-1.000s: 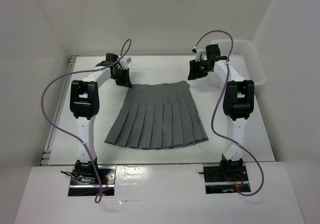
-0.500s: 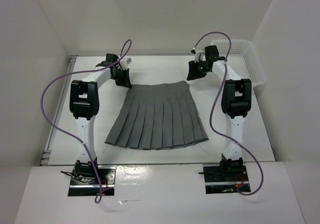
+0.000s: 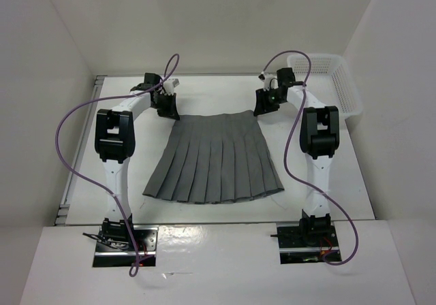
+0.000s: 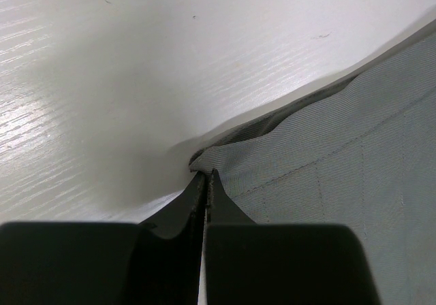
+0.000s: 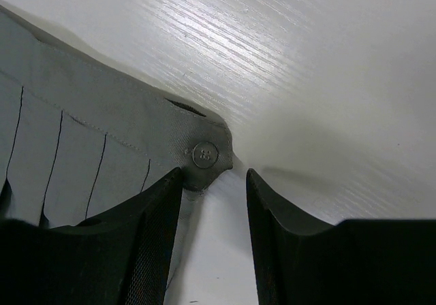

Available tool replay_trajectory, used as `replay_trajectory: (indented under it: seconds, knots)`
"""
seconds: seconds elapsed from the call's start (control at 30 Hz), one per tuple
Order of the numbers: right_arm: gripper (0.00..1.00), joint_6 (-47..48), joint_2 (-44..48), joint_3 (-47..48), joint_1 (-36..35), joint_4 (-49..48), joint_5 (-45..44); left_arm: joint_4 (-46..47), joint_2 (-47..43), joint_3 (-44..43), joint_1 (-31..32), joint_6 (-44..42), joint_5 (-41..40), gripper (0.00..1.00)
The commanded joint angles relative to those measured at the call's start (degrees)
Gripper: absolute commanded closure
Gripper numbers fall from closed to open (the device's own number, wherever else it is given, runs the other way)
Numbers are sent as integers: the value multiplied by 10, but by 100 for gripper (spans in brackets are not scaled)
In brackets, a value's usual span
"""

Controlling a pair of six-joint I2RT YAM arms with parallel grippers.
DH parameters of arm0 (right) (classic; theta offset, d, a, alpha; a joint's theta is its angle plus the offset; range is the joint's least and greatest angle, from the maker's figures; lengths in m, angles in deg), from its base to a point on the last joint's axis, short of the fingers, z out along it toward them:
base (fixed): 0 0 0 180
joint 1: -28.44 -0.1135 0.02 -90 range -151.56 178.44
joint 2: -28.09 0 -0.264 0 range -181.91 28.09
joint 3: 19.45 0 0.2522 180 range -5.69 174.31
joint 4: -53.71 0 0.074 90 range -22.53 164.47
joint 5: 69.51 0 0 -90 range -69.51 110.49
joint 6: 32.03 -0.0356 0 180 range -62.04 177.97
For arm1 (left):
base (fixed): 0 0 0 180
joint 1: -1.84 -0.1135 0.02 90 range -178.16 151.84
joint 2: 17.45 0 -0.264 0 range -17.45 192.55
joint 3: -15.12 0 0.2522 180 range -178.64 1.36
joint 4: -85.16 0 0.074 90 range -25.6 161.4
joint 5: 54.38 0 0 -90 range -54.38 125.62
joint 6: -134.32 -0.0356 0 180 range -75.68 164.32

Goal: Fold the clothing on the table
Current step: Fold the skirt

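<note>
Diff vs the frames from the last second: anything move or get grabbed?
The right gripper moved down toward the right waistband corner of the dark grey pleated fabric skirt. Its jaws stand open around that buttoned corner, with nothing gripped yet. Unchanged: the left gripper, shut at the left waistband corner, and the skirt lying flat on the white table.

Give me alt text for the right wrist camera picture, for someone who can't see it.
The right claw is open around the waistband corner of a grey pleated skirt, one finger over the fabric, the other over the bare white table. A round button sits on that corner, just ahead of the gap.
</note>
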Motion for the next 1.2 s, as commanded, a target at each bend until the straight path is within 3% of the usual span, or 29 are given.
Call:
replay_trajectory:
  seconds: [0.0,0.4,0.73,0.83,0.87,0.97,1.17]
  knots:
    - [53,-4,-13,5,-4,-19,18,-40,-4,18,1,-16,-14,100]
    - [54,-4,-43,29,-15,-8,40,-40,-4,18,1,-22,-4,100]
    - [70,-4,-55,47,-25,4,40,-40,-4,18,1,-22,2,100]
    - [78,-4,-55,47,-30,4,40,-40,-4,18,1,-22,2,100]
    - [87,-10,-55,52,-30,4,34,-40,-4,18,1,-22,-5,100]
    - [100,-10,-55,63,-30,10,28,-40,-16,13,1,-27,-18,100]
    - [100,-10,-24,99,-30,22,5,-63,-32,-41,-4,-44,-39,100]
